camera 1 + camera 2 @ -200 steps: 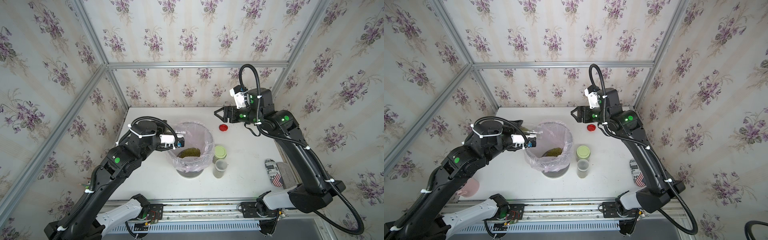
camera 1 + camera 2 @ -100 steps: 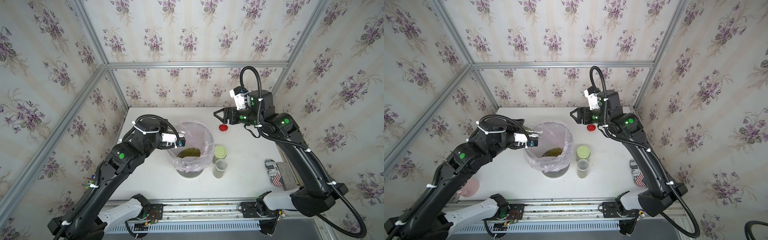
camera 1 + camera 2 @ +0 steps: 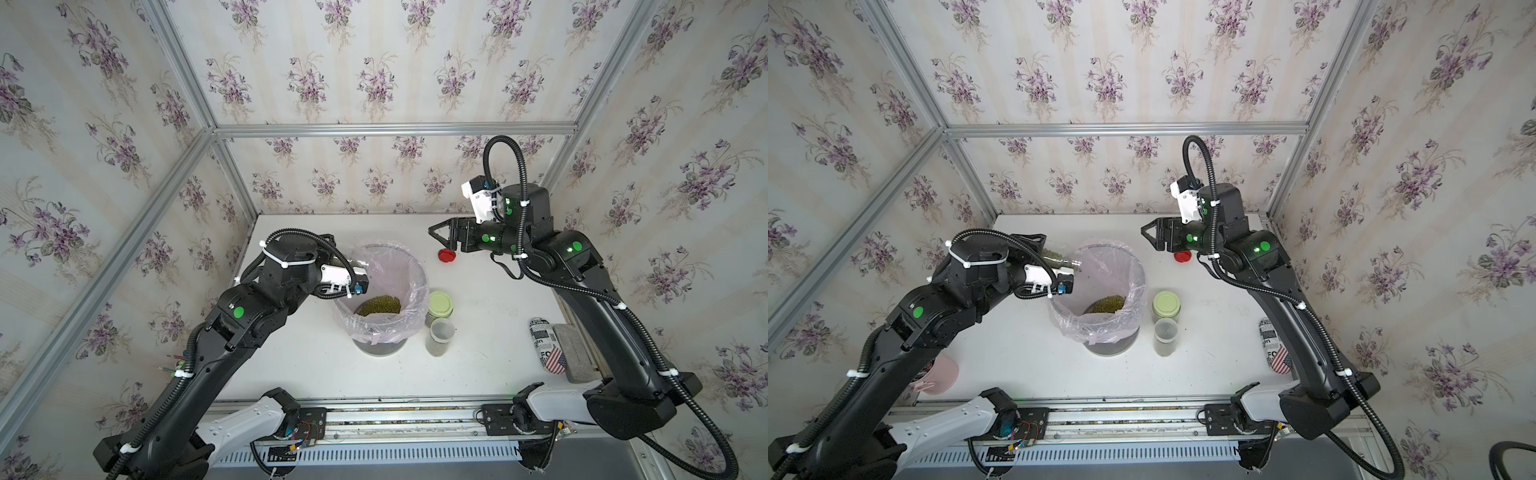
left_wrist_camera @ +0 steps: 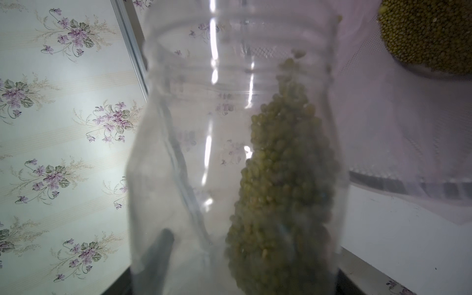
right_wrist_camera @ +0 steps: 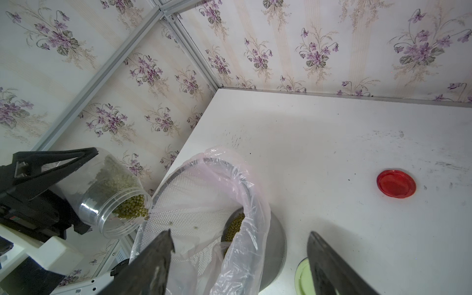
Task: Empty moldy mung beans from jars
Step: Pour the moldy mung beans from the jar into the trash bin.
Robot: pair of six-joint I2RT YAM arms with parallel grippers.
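Clear plastic jar (image 5: 112, 191), tilted mouth-down at the pink-lined bin (image 5: 270, 245) rim with mung beans (image 5: 131, 207) sliding to its mouth, is pinched by the left gripper (image 5: 90, 189), while the right gripper (image 5: 240, 233) hangs spread and empty near the red lid (image 5: 396, 183).

left hand (image 3: 1054, 256): clamped, tilted down | right hand (image 5: 239, 233): jaws apart, raised, empty

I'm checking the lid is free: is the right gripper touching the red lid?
Apart. The right wrist view shows the red lid lying on the table, with bare tabletop between it and the open right gripper.
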